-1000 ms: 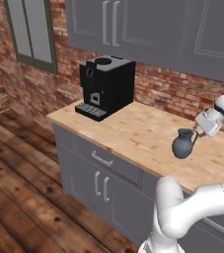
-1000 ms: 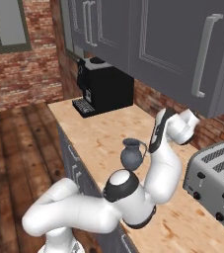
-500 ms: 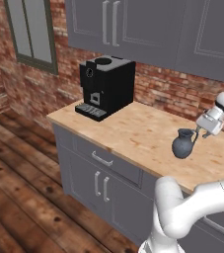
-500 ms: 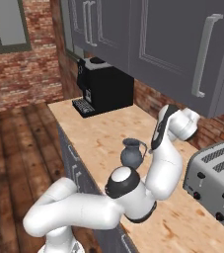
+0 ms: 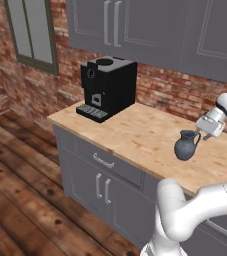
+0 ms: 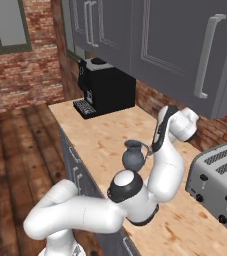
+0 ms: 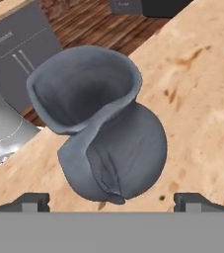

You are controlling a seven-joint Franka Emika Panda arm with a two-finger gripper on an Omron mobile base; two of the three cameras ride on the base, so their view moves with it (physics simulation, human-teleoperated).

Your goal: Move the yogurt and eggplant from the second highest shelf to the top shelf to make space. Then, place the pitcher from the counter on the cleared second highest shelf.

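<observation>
The dark blue-grey pitcher [image 5: 186, 145] [image 6: 133, 155] stands upright on the light-wood counter [image 5: 135, 132] [image 6: 105, 135], near its front edge. My gripper [image 5: 201, 134] [image 6: 151, 148] is at the pitcher's handle side, level with its neck. In the hand view the pitcher [image 7: 108, 143] is very close, its handle turned towards me. The gripper [image 7: 116, 200] is open, with one fingertip on each side of the jug and apart from it. The yogurt, the eggplant and both fridge shelves are out of view.
A black coffee machine [image 5: 107, 87] [image 6: 105, 87] stands at the counter's far end against the brick wall. A silver toaster [image 6: 217, 185] sits on the other side of the arm. Grey wall cabinets [image 6: 175, 45] hang low over the counter.
</observation>
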